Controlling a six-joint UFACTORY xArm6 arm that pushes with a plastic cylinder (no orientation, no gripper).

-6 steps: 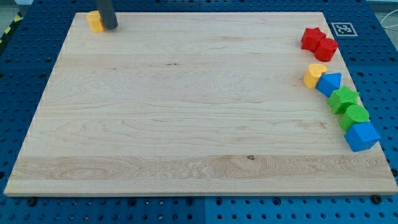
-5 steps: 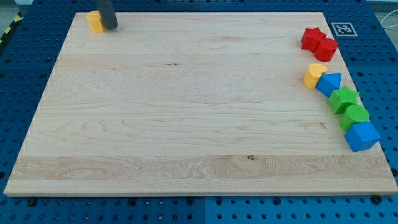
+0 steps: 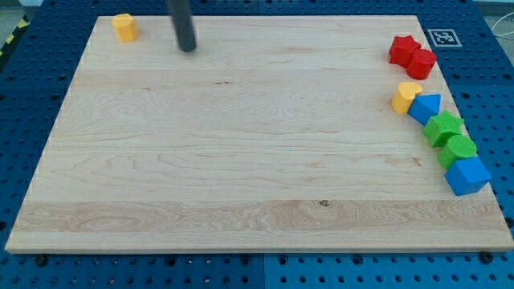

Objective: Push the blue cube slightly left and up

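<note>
Blue cube far from my tip
The blue cube lies well right of and below my tip, a bare rod holding nothing.

Pale wooden desk on blue pegboard. Yellow block at top left. View's right edge: two touching red blocks, yellow heart-like block, blue triangular block, two green blocks.

Just one camera here. It sat above the near edge of the wooden board, looking down at a slant toward the far edge, close enough that the board nearly filled the frame.
</note>
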